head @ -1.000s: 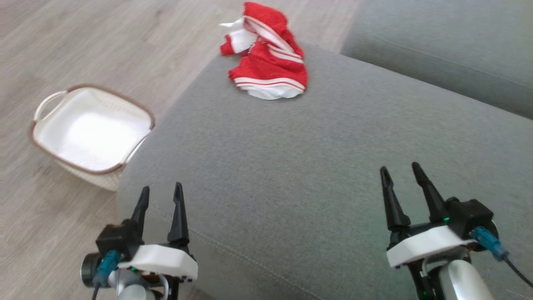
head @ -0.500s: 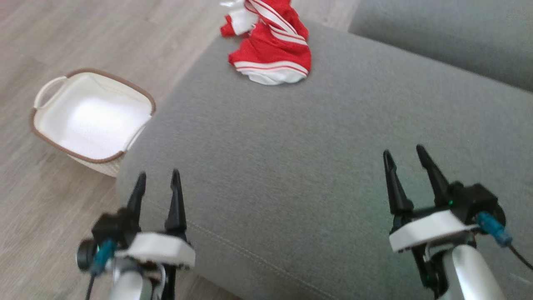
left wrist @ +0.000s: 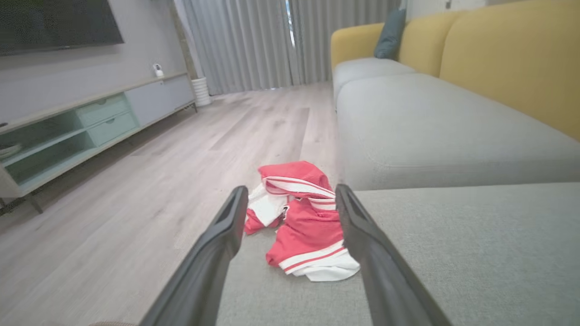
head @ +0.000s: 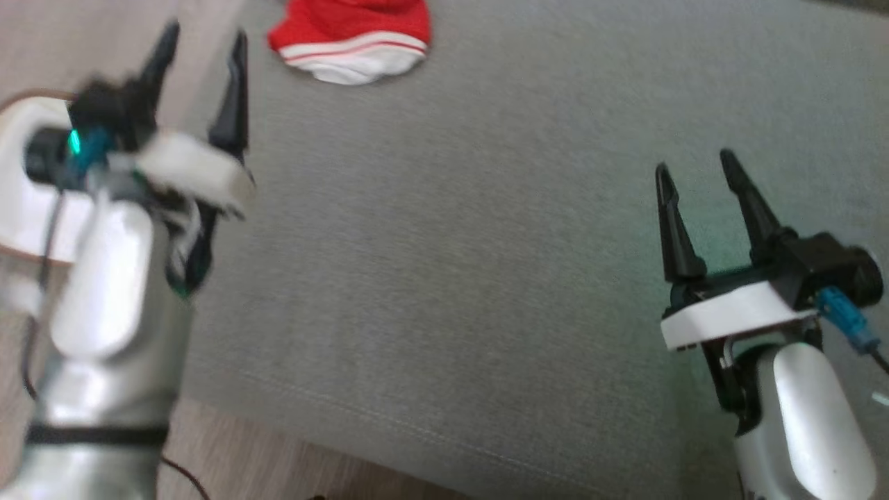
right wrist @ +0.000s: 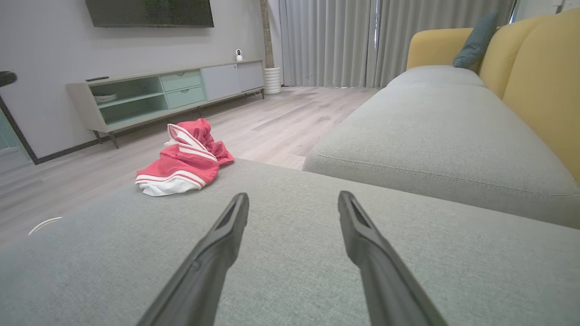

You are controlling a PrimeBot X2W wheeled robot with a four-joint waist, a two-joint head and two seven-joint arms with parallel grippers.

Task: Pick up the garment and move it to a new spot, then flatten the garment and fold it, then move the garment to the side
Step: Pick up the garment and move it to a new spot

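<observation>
Red-and-white garment (head: 351,42), one, crumpled on one grey cushion (head: 451,278); two grippers, left gripper (head: 205,31) and right gripper (head: 694,161), splayed wide, empty.

We find the garment (head: 351,42) at the far left corner of the seat (head: 451,243), by its edge. Our left gripper (head: 205,31) hangs over the seat's left edge, short of the garment. Our right gripper (head: 693,162) hangs over its right part. The basket (head: 14,208) sits on the floor (head: 229,458) left of the seat. 2 more couch sections lie beyond.

Home living room, grey-and-yellow sofa (right wrist: 435,136), wall television (right wrist: 149,12), low media cabinet (right wrist: 172,90), long grey curtains (right wrist: 326,43), wood floor (right wrist: 294,122)
</observation>
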